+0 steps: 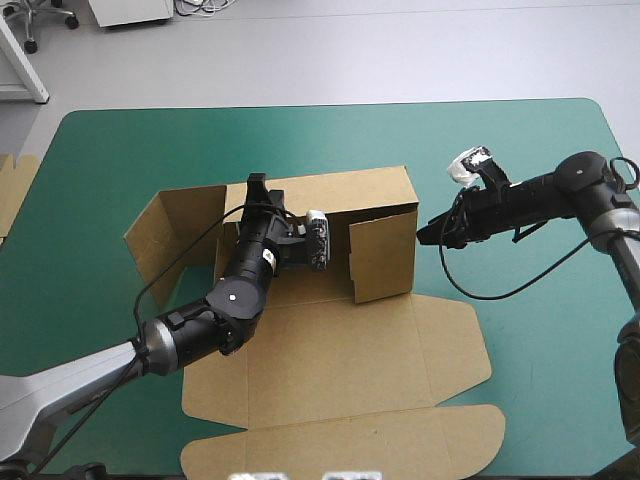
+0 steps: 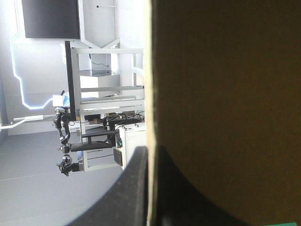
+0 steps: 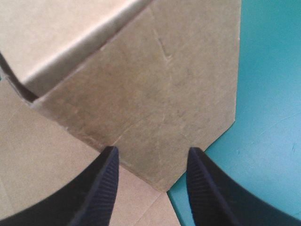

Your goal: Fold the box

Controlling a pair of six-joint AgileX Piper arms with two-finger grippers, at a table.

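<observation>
Left tool clamped on raised wall of brown box, right tool apart, beside its right wall

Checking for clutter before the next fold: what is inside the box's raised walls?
Only the left pincer, clamped on the back wall of the box. Bare brown board shows beside it; the floor under the arm is hidden.

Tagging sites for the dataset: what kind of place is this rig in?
Probably a robot lab bench rather than a packing line: one table under a teal-green cover, a left arm and right arm sharing a single brown box, and spare board lying at the table's left edge.
</observation>
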